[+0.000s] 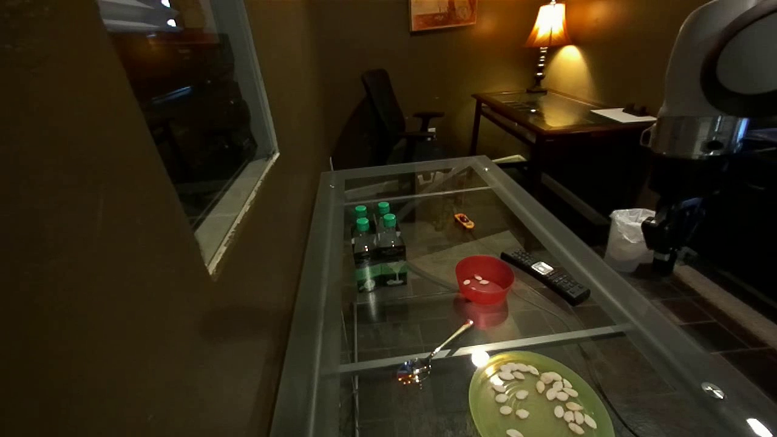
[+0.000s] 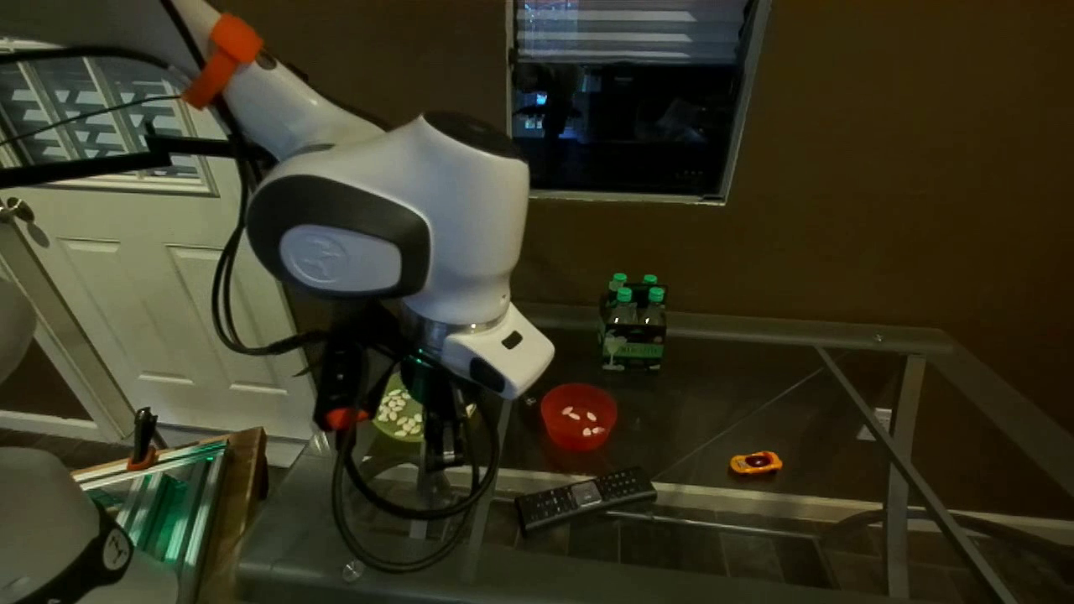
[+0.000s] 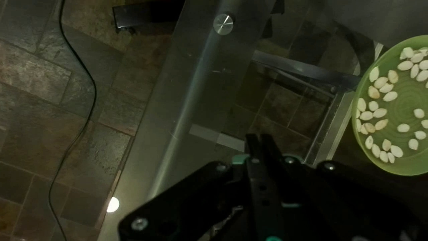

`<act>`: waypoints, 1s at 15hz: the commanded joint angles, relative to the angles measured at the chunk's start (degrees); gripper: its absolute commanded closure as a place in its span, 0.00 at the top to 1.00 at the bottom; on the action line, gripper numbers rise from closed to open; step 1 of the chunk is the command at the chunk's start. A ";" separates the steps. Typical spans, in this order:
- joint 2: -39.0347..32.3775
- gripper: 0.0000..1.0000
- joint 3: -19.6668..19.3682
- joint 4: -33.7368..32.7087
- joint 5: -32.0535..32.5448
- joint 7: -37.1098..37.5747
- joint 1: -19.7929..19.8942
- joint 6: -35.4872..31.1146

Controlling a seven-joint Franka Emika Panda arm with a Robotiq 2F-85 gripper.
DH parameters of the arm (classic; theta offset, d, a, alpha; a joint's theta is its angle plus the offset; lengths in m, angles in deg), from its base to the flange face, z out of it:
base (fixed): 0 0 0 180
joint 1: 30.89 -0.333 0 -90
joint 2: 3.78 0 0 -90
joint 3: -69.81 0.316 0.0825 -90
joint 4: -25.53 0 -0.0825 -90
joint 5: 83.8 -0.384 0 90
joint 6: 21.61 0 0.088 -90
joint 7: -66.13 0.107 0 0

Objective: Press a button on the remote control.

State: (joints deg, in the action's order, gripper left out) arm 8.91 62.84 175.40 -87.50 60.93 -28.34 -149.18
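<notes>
Pointing downward at the end of the white arm (image 2: 470,210), the claw (image 3: 259,138) has its two fingers pressed together, tips side by side. Under it in the wrist view is the glass surface (image 3: 200,110), where a green plate (image 3: 408,102) of scattered white seeds (image 3: 380,112) sits apart from the fingers. A black cable (image 3: 95,90) winds over the tiled floor (image 3: 30,67) past the surface's edge.

The remote control (image 2: 586,495) lies flat on the surface in both exterior views, apart from the claw; it is long and black, with a pale panel between two groups of buttons. Just beside it is a red bowl (image 1: 485,297) with a few more seeds inside. A shiny spoon (image 1: 419,365) lies near the plate, its handle toward the bowl. Farther along, a carton (image 1: 379,270) of green-capped bottles (image 1: 389,226) stands upright, and a small orange toy car (image 2: 755,462) rests well away from the plate.

Out in the room, an exterior view shows a lined white bin (image 1: 628,243), a black office chair (image 1: 385,109) and a wooden desk (image 1: 564,118) bearing a lit lamp (image 1: 549,27).
</notes>
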 commanded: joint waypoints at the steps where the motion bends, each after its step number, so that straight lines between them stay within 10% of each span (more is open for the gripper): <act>1: -7.78 0.00 0.65 -4.71 -5.58 -1.83 -1.04 -1.43; 15: -14.30 0.00 1.43 -9.75 -8.45 -3.04 0.57 -1.52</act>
State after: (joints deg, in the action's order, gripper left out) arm -4.75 63.72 166.84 -93.75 59.54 -28.94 -151.98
